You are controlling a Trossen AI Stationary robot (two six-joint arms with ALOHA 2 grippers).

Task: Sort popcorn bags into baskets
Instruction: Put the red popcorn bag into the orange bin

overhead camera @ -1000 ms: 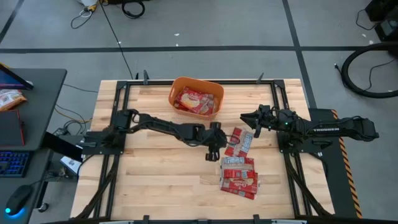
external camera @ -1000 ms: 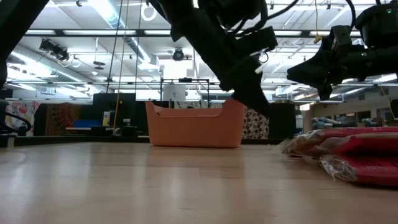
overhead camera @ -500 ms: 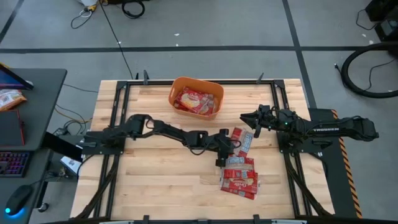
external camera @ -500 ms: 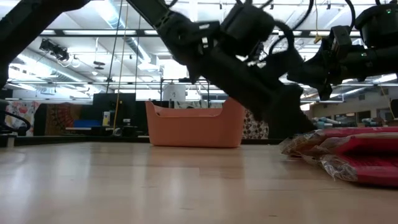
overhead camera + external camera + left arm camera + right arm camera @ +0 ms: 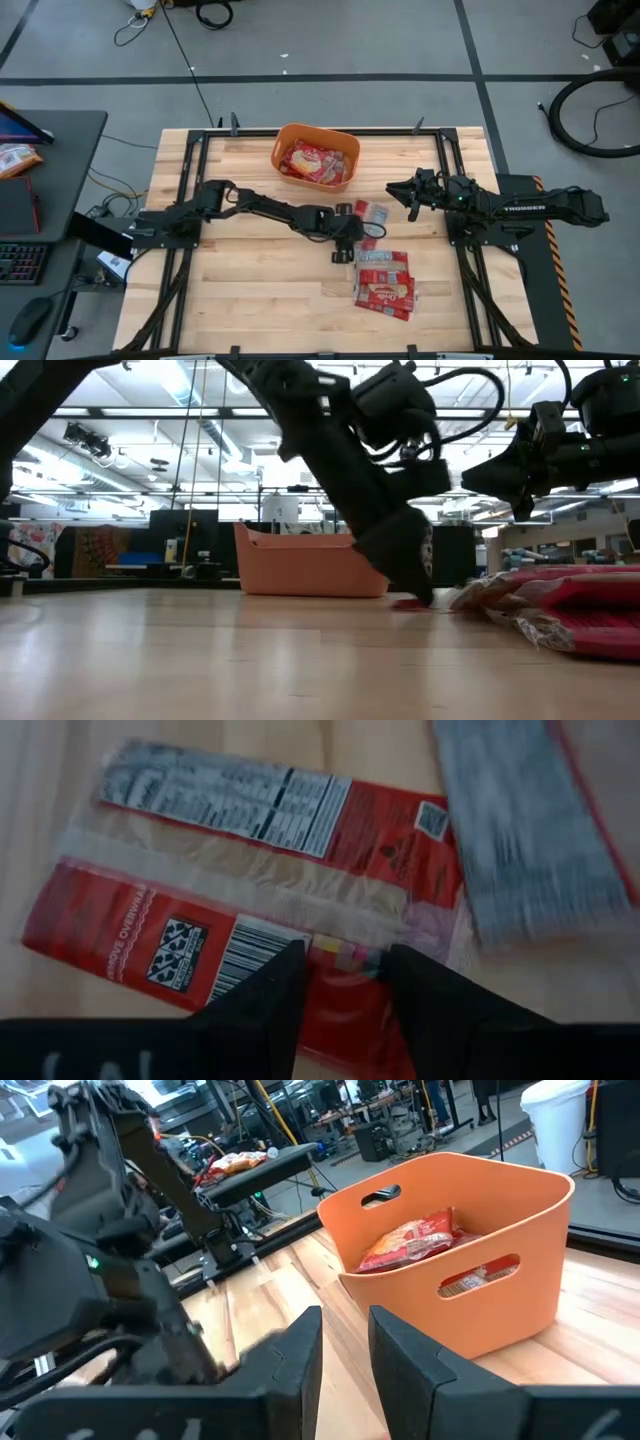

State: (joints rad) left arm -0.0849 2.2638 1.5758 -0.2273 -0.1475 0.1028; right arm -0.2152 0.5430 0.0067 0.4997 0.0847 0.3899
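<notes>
The left tool (image 5: 347,243) is low over the worktop (image 5: 250,280), seemingly pressing parted fingers on a red popcorn bag (image 5: 250,935) beside the pile (image 5: 384,282). The right tool (image 5: 397,189) hovers slightly open, empty, near the orange basket (image 5: 291,137), which holds more bags.

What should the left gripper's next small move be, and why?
Probably keep sliding the bag left, away from the pile, before closing on it. The left gripper presses parted fingers on a popcorn bag, dragged clear of the pile. The right gripper waits, empty, jaws parted.
</notes>
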